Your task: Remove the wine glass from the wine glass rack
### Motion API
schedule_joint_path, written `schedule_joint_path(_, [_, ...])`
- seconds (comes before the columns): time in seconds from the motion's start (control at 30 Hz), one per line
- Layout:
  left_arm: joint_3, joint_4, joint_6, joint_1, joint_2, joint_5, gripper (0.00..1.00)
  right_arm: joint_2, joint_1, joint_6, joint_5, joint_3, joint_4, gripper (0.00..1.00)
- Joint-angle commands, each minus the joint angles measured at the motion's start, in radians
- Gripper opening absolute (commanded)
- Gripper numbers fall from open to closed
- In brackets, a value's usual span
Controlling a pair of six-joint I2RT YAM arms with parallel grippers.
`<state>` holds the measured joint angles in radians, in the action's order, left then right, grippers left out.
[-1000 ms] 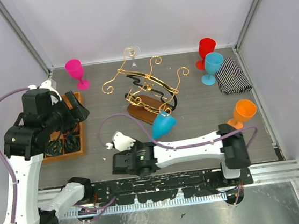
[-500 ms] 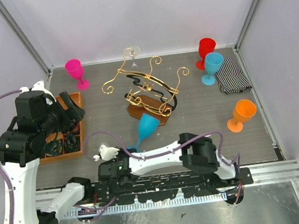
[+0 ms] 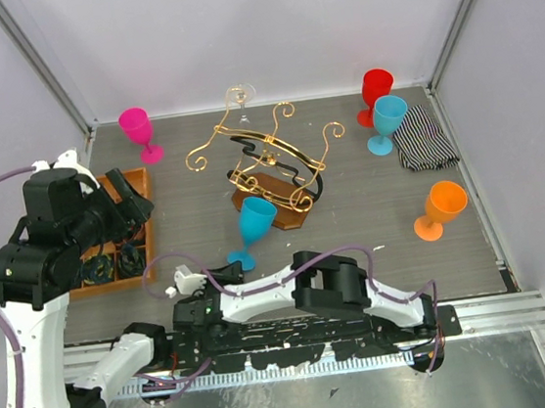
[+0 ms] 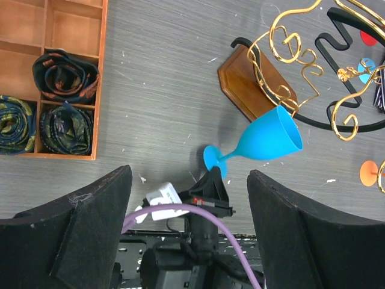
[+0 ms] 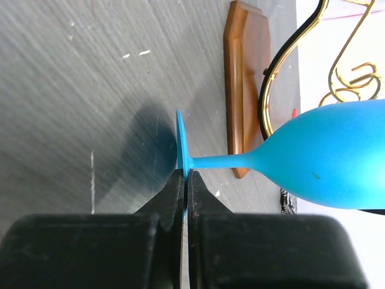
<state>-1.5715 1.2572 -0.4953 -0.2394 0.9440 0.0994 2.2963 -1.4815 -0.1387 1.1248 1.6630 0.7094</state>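
Observation:
A blue wine glass (image 3: 255, 218) stands near upright just in front of the wine glass rack (image 3: 269, 159), clear of its gold wire arms. My right gripper (image 3: 223, 272) is shut on the rim of the glass's round foot, low by the table. Whether the foot touches the table I cannot tell. In the right wrist view the right gripper (image 5: 185, 178) pinches the foot edge, and the wine glass (image 5: 328, 162) bowl points right, past the rack's wooden base (image 5: 245, 72). My left gripper (image 3: 133, 202) hangs open and empty over the orange tray (image 3: 114, 284). From its wrist view the left gripper (image 4: 189, 174) looks down on the wine glass (image 4: 272, 136).
The orange tray (image 4: 100, 78) holds rolled ties. A pink glass (image 3: 136, 127) stands at the back left and a clear glass (image 3: 239, 97) behind the rack. Red (image 3: 376, 88), light blue (image 3: 388, 118) and orange (image 3: 444, 204) glasses and a striped cloth (image 3: 424, 137) are on the right.
My right arm has moved down and slightly left, lowering the blue glass in front of the rack and turning it from tilted to near upright. The left arm has drifted slightly left.

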Motion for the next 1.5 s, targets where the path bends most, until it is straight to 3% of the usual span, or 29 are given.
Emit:
schedule_joint_path(0.0, [-0.03,0.009,0.001,-0.003,-0.009,-0.007,0.85,0.067,0.021,0.057,-0.043,-0.006,-0.154,0.01])
schedule_joint_path(0.4, [-0.032,0.014,0.018,-0.002,-0.017,0.003,0.86,0.207,0.045,0.121,-0.151,0.089,-0.18,0.03])
schedule_joint_path(0.57, [-0.022,0.01,0.02,-0.002,-0.015,-0.002,0.86,0.228,0.045,0.137,-0.246,0.108,-0.155,0.26])
schedule_joint_path(0.67, [-0.021,0.009,0.023,-0.002,-0.016,0.001,0.86,0.223,0.044,0.145,-0.308,0.103,-0.152,0.34])
schedule_joint_path(0.87, [-0.027,0.014,0.03,-0.002,-0.021,0.009,0.85,0.193,0.044,0.156,-0.469,0.089,-0.134,0.67])
schedule_joint_path(1.0, [-0.025,0.015,0.032,-0.002,-0.024,0.013,0.86,0.164,0.045,0.166,-0.588,0.071,-0.129,0.77])
schedule_joint_path(1.3, [-0.023,0.015,0.035,-0.002,-0.027,0.008,0.86,0.154,0.038,0.166,-0.803,0.089,-0.07,0.71])
schedule_joint_path(1.47, [-0.031,0.017,0.043,-0.001,-0.025,0.024,0.86,0.026,0.036,0.109,-0.865,0.028,-0.077,0.46])
